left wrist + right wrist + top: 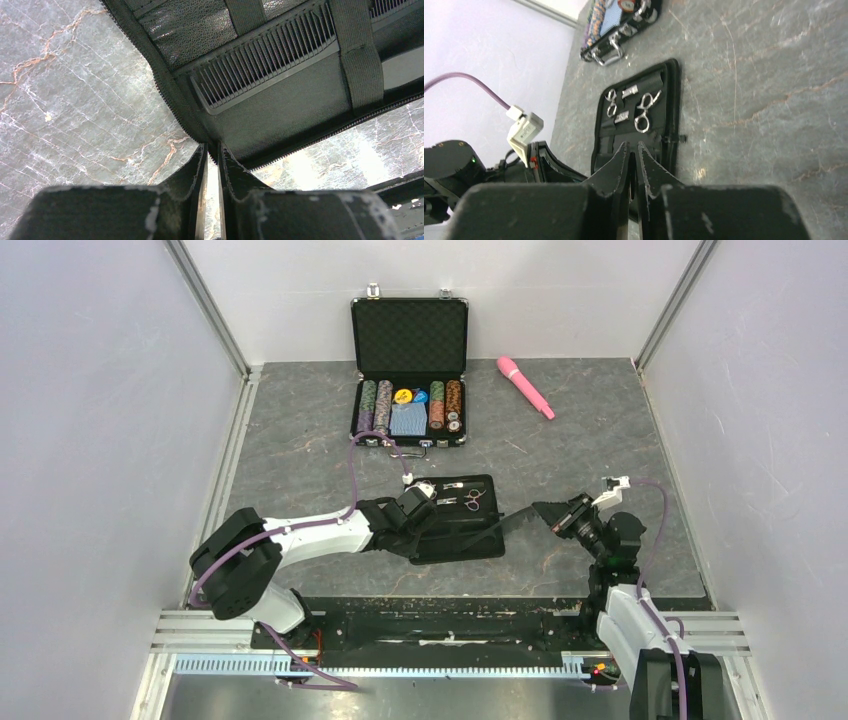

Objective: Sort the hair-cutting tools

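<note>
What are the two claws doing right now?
Left claw: closed on the pouch edge.
Right claw: closed, seemingly pinching a black comb.

No legible text anywhere.

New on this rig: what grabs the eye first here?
The open black pouch lies mid-table with silver scissors strapped inside. The left fingers pinch its edge right by a tucked-in comb. The right fingers seem to hold a second comb, aimed at the pouch. Behind sit an open poker-chip case and, back right, a pink wand.
</note>
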Motion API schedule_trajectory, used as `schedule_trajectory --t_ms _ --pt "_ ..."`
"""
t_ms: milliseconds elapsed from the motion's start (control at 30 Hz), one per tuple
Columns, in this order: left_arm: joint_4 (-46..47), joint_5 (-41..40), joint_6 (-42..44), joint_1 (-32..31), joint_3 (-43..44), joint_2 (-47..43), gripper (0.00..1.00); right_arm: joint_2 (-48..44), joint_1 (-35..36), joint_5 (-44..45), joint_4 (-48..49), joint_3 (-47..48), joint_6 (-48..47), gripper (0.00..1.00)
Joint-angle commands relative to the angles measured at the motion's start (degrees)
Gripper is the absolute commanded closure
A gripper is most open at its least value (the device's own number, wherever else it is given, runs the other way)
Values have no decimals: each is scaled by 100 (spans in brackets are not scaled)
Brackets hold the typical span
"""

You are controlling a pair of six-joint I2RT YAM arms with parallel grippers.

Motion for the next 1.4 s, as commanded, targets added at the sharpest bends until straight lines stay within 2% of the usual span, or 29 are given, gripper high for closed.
schedule_trajectory --t_ms 0,100,167,300,467,733,933,1067,1233,1367 --pt "230 -172 -169 86 -146 65 83 -12 25 389 850 -1011 195 91" --pt "232 -172 -164 85 -143 51 83 2 49 489 609 -985 0 89" --pt "229 -163 -172 89 -144 39 83 -14 58 596 71 -819 -359 85" --pt "232 -158 -172 87 -141 18 83 -14 131 733 -745 -519 -863 85" --pt "232 -126 -174 84 -127 29 83 71 180 748 -1010 -500 -983 84" --pt "228 -110 -170 89 -115 20 83 234 314 746 -1289 -320 -1352 71" --pt "232 -101 -159 89 -102 13 83 481 632 930 -2076 290 -2165 57" --pt "232 -110 -158 86 -98 -12 83 378 804 1483 -2994 820 -2791 47" --pt "233 -144 -157 83 -102 -48 83 310 1104 1970 -3714 1309 -3140 38" --pt "223 -189 -169 90 -125 -140 83 369 1549 2444 -4259 1748 -3286 34"
